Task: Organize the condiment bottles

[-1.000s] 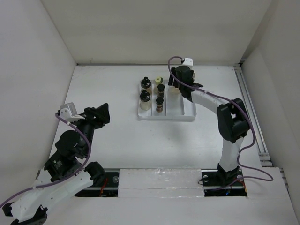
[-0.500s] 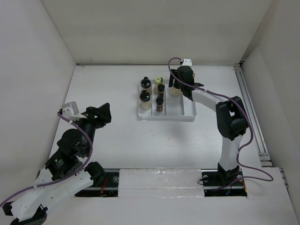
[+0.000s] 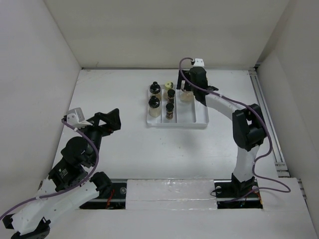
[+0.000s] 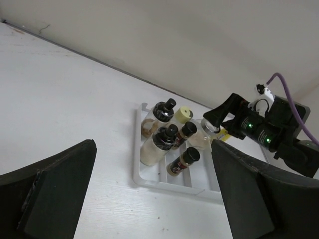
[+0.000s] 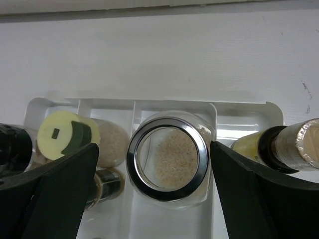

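Two wide-open grippers: left gripper (image 4: 153,149) empty, right gripper (image 5: 153,149) straddling the glass jar (image 5: 169,167) (contact unclear).

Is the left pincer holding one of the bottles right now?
No, the left pincer is open with nothing between its fingers, and the bottles stand farther off in the tray.

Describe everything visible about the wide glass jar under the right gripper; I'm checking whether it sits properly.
The wide glass jar is clear, with a silvery metal rim and no lid; pale grains lie in its bottom. It stands upright at the far end of the white tray's third compartment from the left, beside a yellow-capped bottle. The open right gripper straddles it from above; whether the gripper touches it is unclear.
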You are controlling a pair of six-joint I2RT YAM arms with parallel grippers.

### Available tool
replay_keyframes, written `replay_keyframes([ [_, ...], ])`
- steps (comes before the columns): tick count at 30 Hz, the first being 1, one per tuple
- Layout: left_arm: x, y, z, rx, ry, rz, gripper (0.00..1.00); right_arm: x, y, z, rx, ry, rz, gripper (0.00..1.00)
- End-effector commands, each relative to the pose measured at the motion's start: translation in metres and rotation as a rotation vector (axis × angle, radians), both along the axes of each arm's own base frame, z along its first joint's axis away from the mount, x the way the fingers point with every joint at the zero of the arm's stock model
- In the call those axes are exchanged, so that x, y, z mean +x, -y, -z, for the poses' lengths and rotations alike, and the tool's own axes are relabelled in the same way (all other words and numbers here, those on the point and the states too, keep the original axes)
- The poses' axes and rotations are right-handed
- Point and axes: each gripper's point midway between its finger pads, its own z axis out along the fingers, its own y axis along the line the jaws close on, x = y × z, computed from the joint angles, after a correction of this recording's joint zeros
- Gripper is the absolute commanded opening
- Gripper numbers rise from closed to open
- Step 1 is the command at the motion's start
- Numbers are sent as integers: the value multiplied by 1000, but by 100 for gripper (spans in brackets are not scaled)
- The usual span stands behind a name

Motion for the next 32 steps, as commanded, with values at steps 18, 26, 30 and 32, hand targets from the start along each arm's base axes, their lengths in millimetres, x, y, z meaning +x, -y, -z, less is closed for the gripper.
replay_keyframes([
  [18,21,52,14,155,-109,140,100,-194,11,-227,239,427,-196,99],
  [26,18,56,11,123,-87,170,100,-261,65,-185,301,423,-116,99],
  [30,18,62,10,114,-77,197,100,-269,78,-172,286,409,-86,99],
  [32,17,62,10,102,-79,197,100,-272,77,-171,295,405,-94,99],
])
